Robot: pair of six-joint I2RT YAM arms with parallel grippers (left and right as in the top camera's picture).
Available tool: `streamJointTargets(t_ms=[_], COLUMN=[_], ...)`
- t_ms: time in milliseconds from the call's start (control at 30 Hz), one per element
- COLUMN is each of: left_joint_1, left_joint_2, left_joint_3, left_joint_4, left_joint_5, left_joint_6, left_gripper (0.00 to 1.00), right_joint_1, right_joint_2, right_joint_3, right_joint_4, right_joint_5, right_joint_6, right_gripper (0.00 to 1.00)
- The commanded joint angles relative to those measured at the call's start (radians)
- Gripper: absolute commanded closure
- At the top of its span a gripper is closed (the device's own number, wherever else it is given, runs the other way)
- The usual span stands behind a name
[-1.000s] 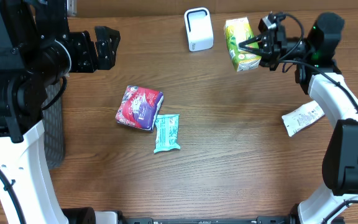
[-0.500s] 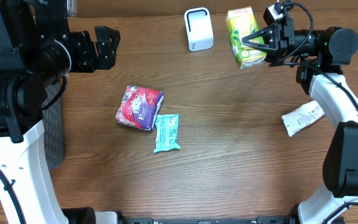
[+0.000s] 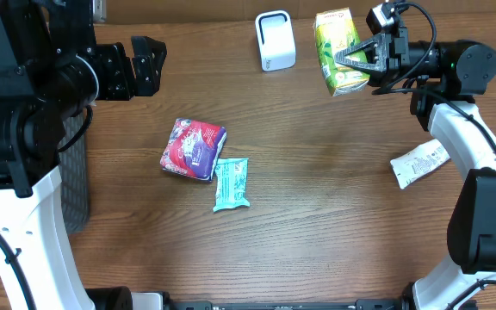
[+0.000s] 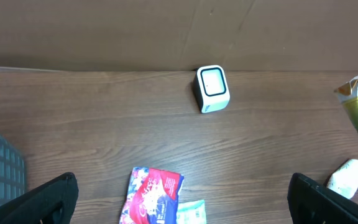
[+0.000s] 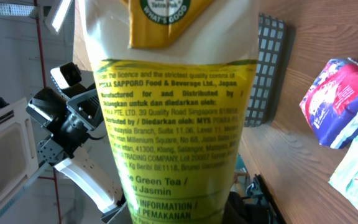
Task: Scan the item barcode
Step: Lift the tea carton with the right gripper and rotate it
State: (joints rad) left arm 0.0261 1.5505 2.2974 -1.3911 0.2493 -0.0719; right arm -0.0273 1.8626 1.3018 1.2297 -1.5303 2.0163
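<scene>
- R hand (image 3: 356,58) grips green tea carton (image 3: 337,43), just right of scanner (image 3: 275,40).
- L hand (image 3: 147,65) wide, empty.
- Red pack (image 3: 194,148) touching teal sachet (image 3: 231,183) mid-worktop (image 3: 334,224); white pouch (image 3: 419,164) well apart.
- Barcode not made out; carton fills R wrist view.

Wide across the view, a dark brown wood-grain surface (image 3: 317,215), evenly lit. Behind its far edge stands a plain brown board wall (image 4: 104,31). At the left edge, a grey mesh bin (image 3: 77,185).
</scene>
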Motion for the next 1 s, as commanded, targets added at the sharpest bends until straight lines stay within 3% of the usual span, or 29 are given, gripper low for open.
streamJointTargets(t_ms=[0, 333, 533, 633, 767, 833, 967], left_joint_1=[0.000, 0.000, 0.000, 0.000, 0.000, 0.000, 0.000], left_joint_2=[0.005, 0.005, 0.005, 0.005, 0.005, 0.005, 0.005], left_joint_3=[0.010, 0.010, 0.010, 0.010, 0.010, 0.010, 0.010], left_joint_4=[0.003, 0.003, 0.003, 0.003, 0.003, 0.003, 0.003], left_joint_5=[-0.002, -0.002, -0.002, -0.002, -0.002, -0.002, -0.002], left_joint_6=[0.016, 0.016, 0.016, 0.016, 0.016, 0.016, 0.016], left_gripper=[0.00, 0.00, 0.00, 0.00, 0.00, 0.00, 0.00], right_joint_1=[0.030, 0.188, 0.236, 0.235, 0.238, 0.251, 0.266], right_joint_2=[-0.050, -0.049, -0.048, -0.048, -0.048, -0.048, -0.049], right_joint_3=[0.016, 0.016, 0.016, 0.016, 0.016, 0.016, 0.031], right_joint_4=[-0.023, -0.581, -0.962, -1.214, -1.598, -1.696, -1.754], right_joint_5=[0.002, 0.024, 0.163, 0.335, 0.854, 1.036, 1.175], right_joint_6=[-0.099, -0.756, -1.110, -1.308, -1.560, -1.633, -1.689], right_gripper=[0.96, 0.96, 0.96, 0.96, 0.96, 0.96, 0.96])
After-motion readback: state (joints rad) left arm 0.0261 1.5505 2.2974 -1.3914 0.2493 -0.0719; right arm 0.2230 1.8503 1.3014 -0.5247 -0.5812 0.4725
